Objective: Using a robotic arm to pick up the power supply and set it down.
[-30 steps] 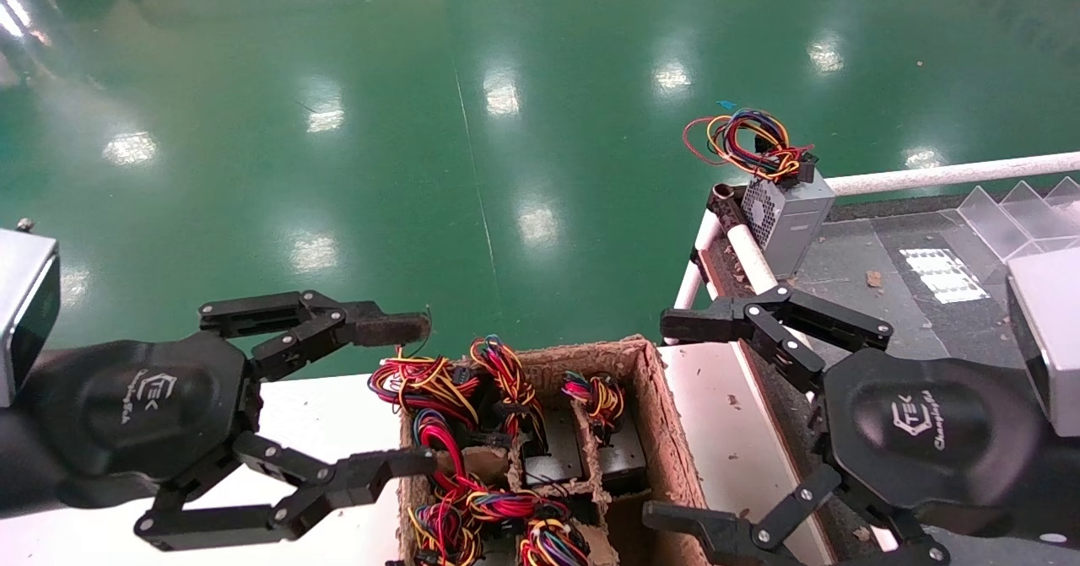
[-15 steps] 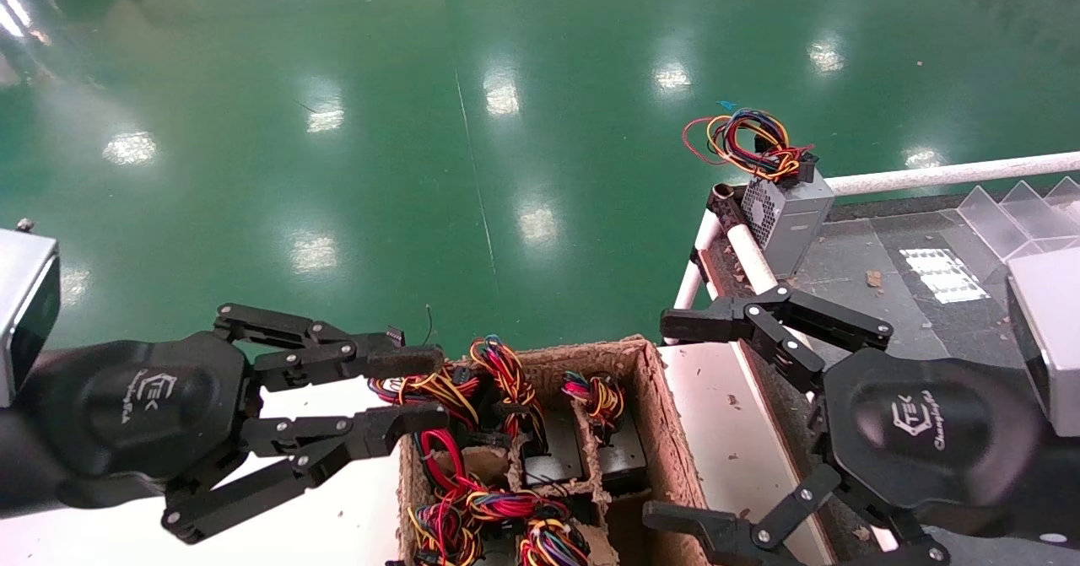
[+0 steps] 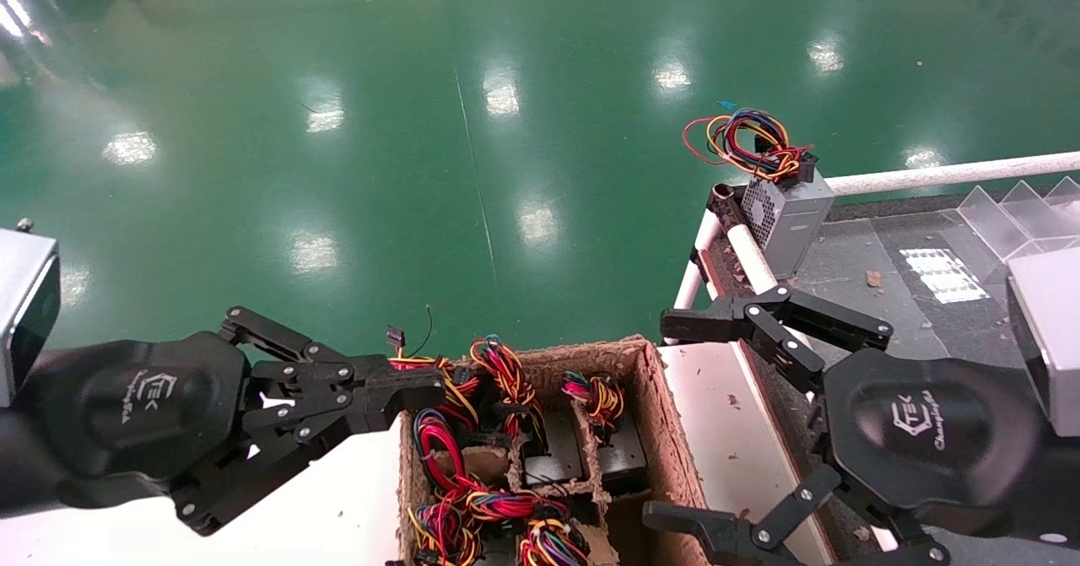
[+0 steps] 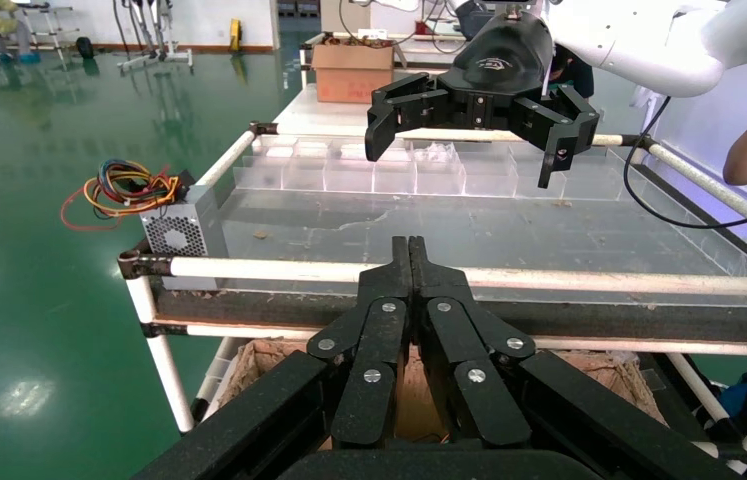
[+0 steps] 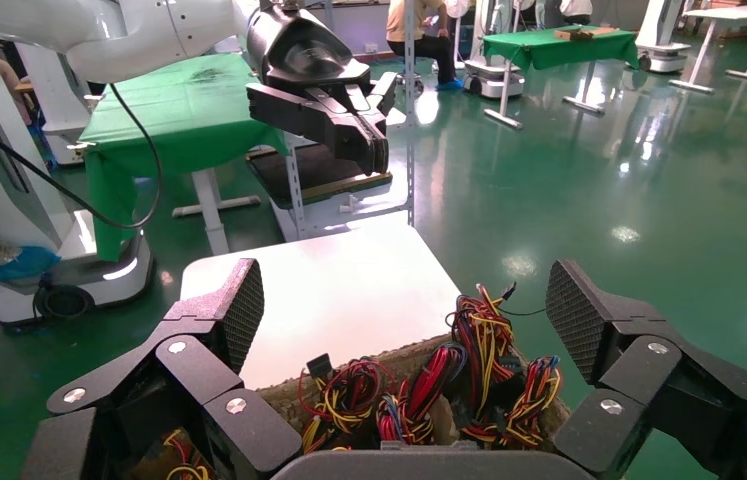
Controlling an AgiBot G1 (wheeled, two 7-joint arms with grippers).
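The power supply point(image 3: 622, 458) is a small grey box standing in a brown pulp carton point(image 3: 668, 431), its short magenta, red and yellow wire bundle point(image 3: 596, 395) on top. My left gripper point(image 3: 419, 389) is shut at the carton's left rim beside the wire bundles. In the left wrist view its fingertips point(image 4: 409, 252) are pressed together with nothing between them. My right gripper point(image 3: 671, 421) hangs open over the white surface just right of the carton, holding nothing; its pads point(image 5: 241, 312) stand wide apart above the bundles point(image 5: 489, 345).
Several more supplies with coloured wire bundles point(image 3: 506, 372) fill the carton. A like grey box point(image 3: 785, 220) with a loose wire loop stands at the corner of the railed grey table point(image 3: 852, 271). Clear dividers point(image 3: 1012, 212) sit at its back. Green floor lies beyond.
My left gripper has gone from wide open to shut at the carton's left rim. The right gripper and the boxes have not moved.
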